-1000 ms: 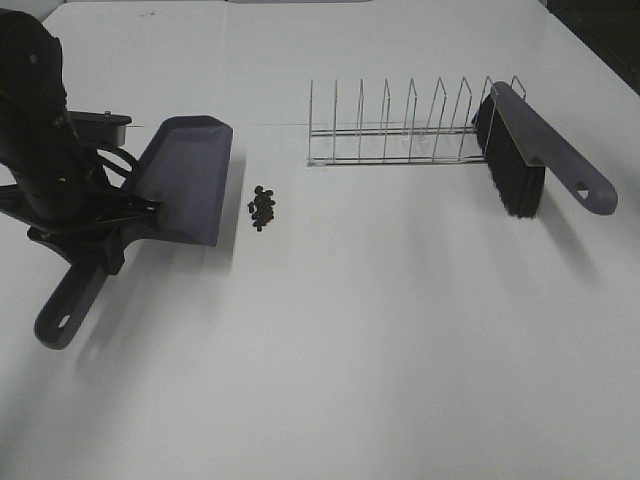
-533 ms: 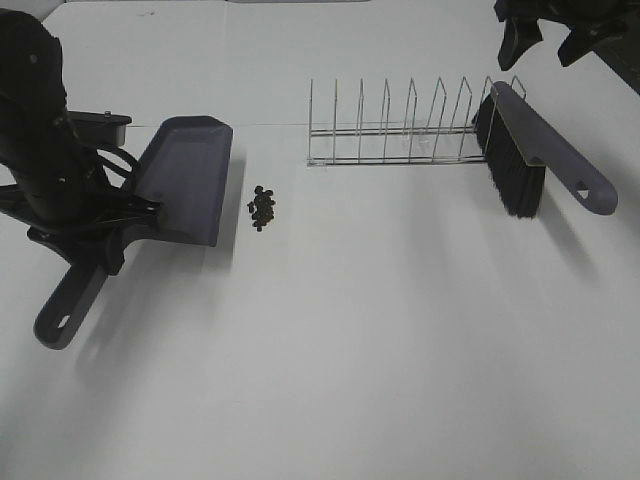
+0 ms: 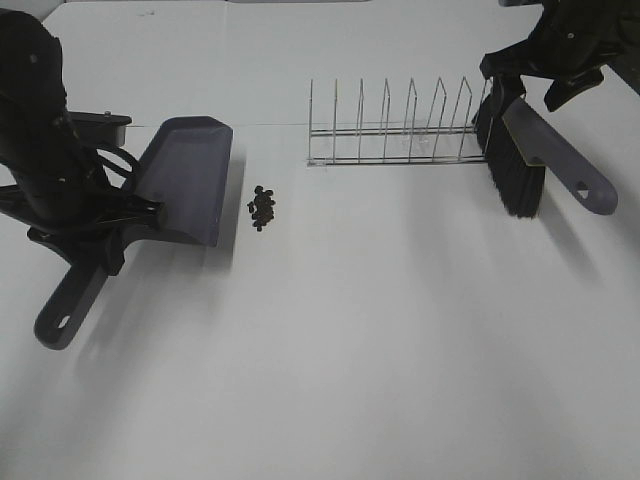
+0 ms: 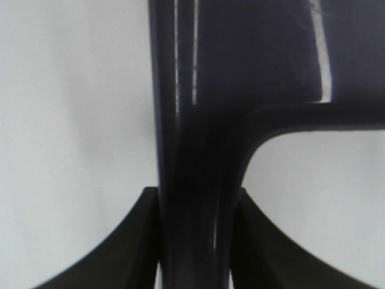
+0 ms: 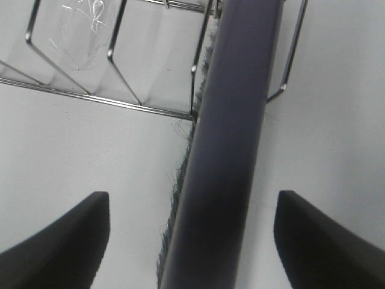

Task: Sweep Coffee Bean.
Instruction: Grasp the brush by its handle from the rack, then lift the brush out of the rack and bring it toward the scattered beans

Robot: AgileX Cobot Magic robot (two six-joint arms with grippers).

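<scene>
Several coffee beans [image 3: 263,208] lie in a small dark heap on the white table. Just left of them the grey-purple dustpan [image 3: 185,178] rests with its lip toward the heap. My left gripper [image 3: 120,222] is shut on the dustpan's handle [image 4: 192,180], which fills the gap between the fingers [image 4: 135,244]. The brush [image 3: 545,150] leans against the right end of the wire rack [image 3: 400,130], black bristles down. My right gripper [image 3: 522,88] hangs open over the brush's upper end. Its fingers [image 5: 60,241] straddle the brush's back [image 5: 234,138] without touching it.
The chrome wire rack stands behind the beans, to the right, with upright loops. The dustpan's long handle [image 3: 62,312] sticks out toward the front left. The left arm's dark body [image 3: 40,130] stands over the table's left edge.
My right gripper has come in from the top right and dropped over the brush, its jaws a little narrower. The left gripper, dustpan and beans have not moved.
</scene>
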